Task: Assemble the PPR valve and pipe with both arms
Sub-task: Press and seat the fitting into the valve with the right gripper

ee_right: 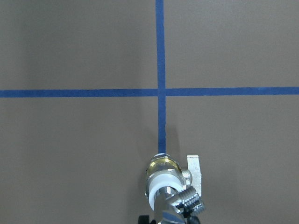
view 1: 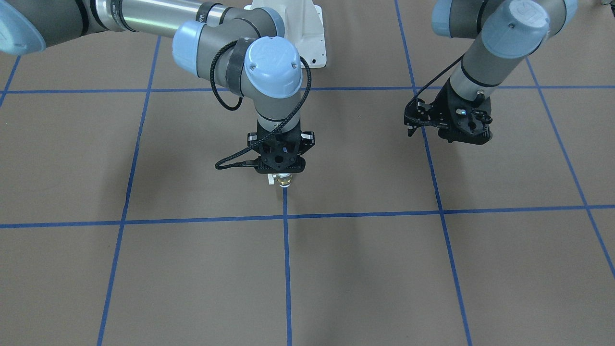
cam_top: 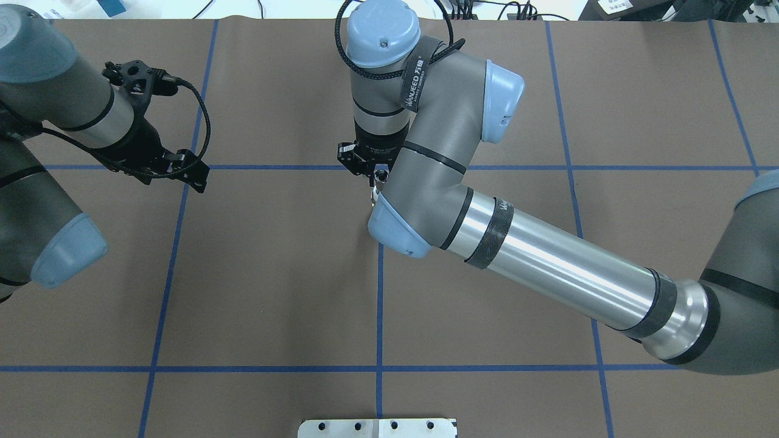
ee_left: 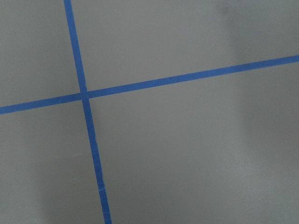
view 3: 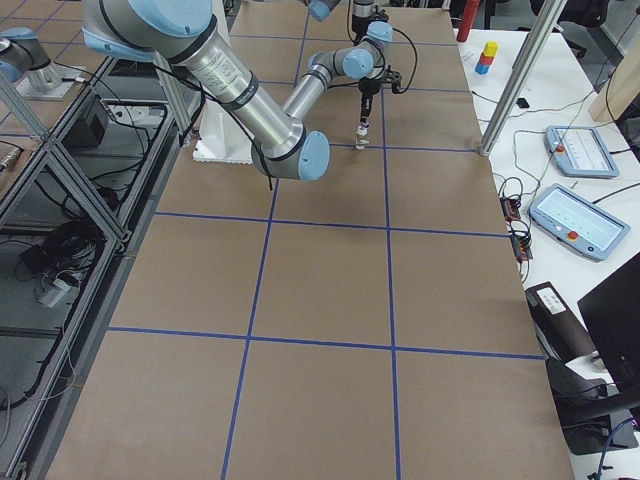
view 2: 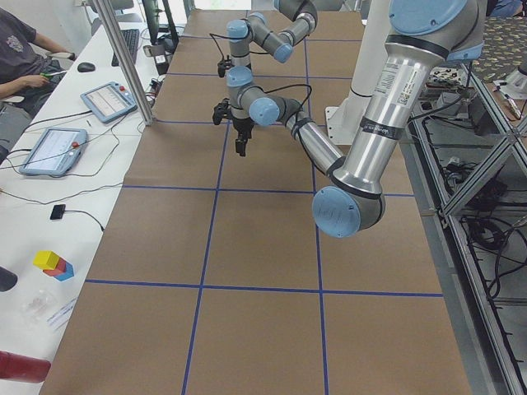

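Right wrist-mounted view shows pipe (ee_right: pixel 185 201) touching PPR valve (ee_right: pixel 161 173); left wrist-mounted shows table (ee_left: pixel 187 149).

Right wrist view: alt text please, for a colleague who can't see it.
The PPR valve, white ring and brass body with a white side tab, shows bottom centre with the silver threaded pipe at its near end. Behind them is the brown table, crossed by blue tape lines.

Even bright light, soft faint shadows, wrist views slightly soft
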